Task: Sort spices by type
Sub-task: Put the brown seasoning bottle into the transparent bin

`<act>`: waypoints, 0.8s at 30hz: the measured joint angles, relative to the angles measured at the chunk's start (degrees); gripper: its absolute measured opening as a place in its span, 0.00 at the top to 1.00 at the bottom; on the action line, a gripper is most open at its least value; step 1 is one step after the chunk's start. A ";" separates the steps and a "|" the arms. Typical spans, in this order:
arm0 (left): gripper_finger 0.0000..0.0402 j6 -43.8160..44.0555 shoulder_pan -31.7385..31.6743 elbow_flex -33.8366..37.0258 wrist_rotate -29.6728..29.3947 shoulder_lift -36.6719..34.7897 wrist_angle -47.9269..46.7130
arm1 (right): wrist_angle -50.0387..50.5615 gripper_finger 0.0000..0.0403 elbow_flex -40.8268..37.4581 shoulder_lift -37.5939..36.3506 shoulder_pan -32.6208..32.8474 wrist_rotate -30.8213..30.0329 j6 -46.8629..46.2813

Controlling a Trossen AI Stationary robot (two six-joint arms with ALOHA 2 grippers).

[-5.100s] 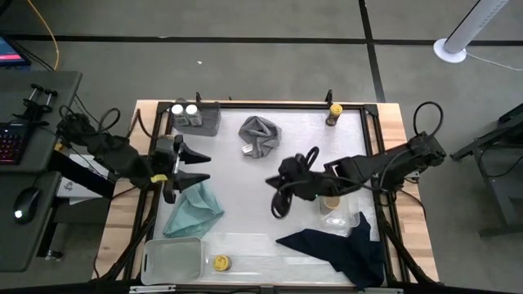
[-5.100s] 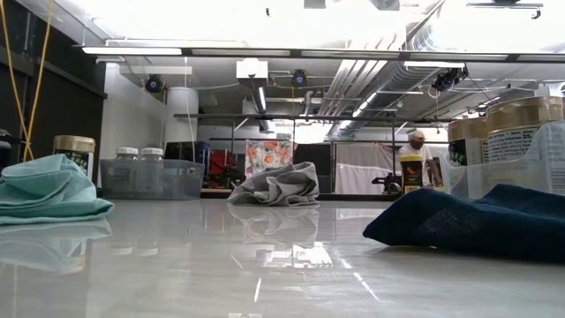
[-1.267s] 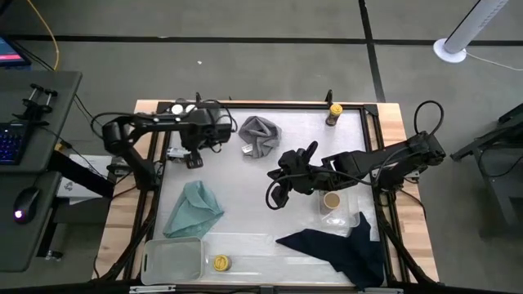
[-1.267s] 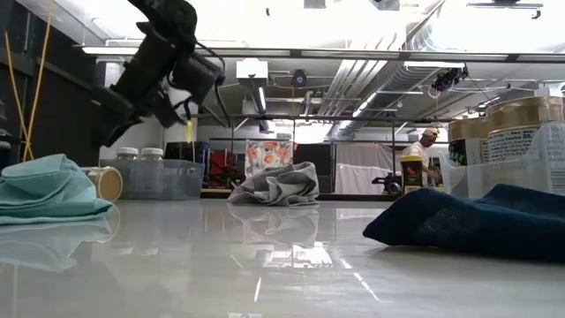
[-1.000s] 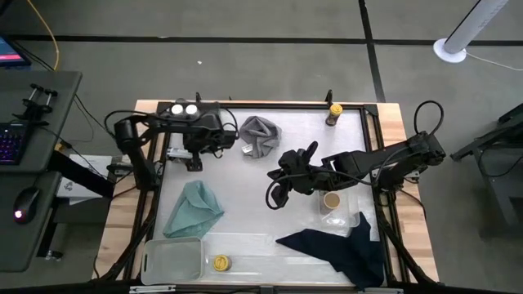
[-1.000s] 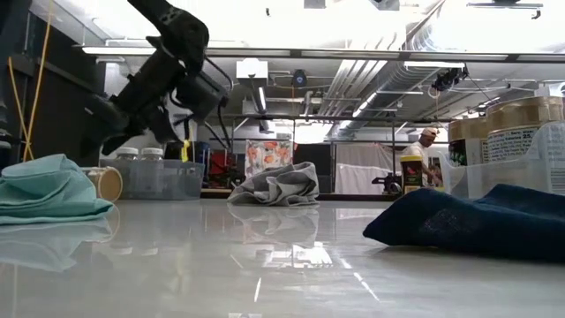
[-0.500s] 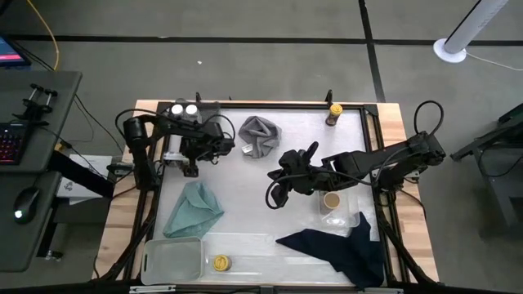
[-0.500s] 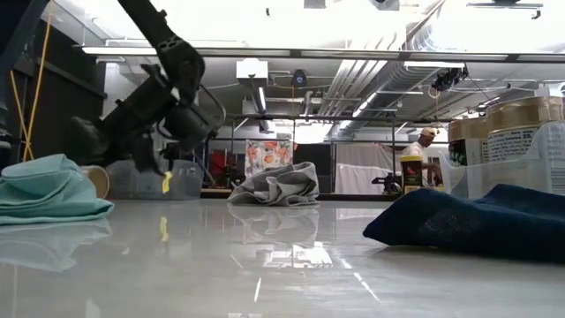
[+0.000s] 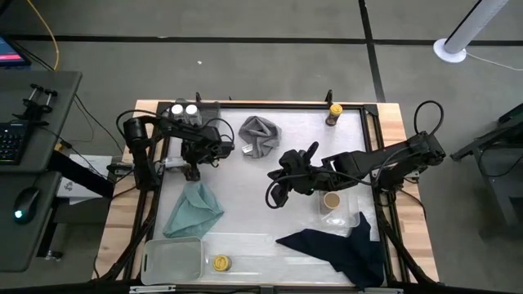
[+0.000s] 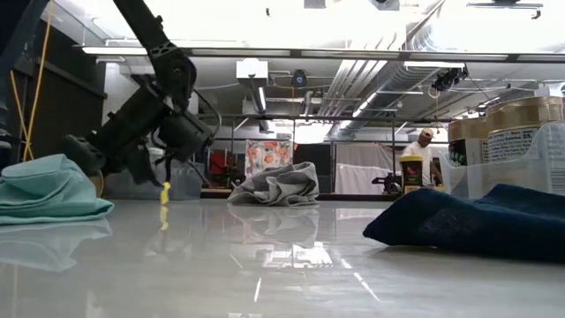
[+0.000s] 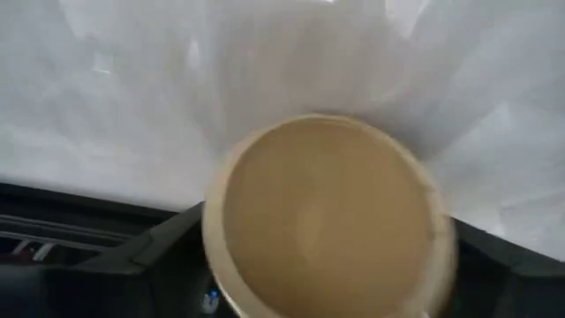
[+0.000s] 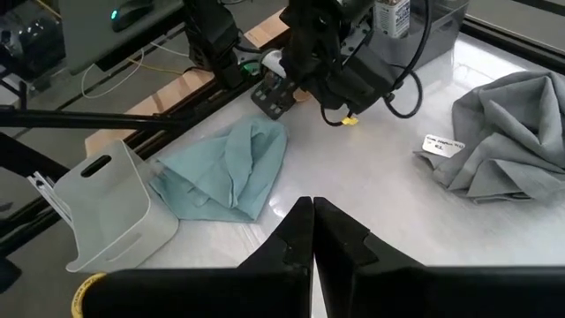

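Observation:
A jar with a round tan face fills the left wrist view and peeks out by the teal cloth in the low view. It sits on the table near the left edge. My left gripper slants down over it, open, with one dark finger on each side of the jar. My right gripper is shut and hovers over the table's middle. Two white-capped jars stand in the grey tray. A yellow-capped jar stands at the far edge. My left gripper has its fingers on either side of the tan-faced jar, coming at it slanting from above and the far side. I cannot tell whether the fingers touch it.
A tan-topped jar stands in the clear tray on the right. A yellow-lidded jar lies at the near edge beside a pale tray. There are three cloths: grey, teal and navy.
My left gripper has come down from beside the grey tray toward the table top and a little toward the near edge, closing in on the tan-faced jar. The jar stood upright before and now lies on its side.

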State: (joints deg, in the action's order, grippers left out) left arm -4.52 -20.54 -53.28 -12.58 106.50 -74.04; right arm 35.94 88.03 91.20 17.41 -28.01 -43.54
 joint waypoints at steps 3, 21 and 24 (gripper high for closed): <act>0.37 1.37 0.96 -2.96 -1.74 -1.21 -0.32 | 0.00 1.00 0.00 0.00 0.00 -0.02 0.83; 0.41 34.17 14.51 -22.63 5.70 -38.42 4.50 | 1.59 1.00 0.00 0.00 0.00 -0.20 5.67; 0.41 47.97 27.19 -20.99 2.05 -46.59 7.61 | 2.57 1.00 0.00 0.00 0.00 -0.17 6.48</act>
State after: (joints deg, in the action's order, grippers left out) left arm 43.45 6.65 -74.27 -10.54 59.91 -66.43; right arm 38.52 88.03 91.20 17.41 -28.18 -37.06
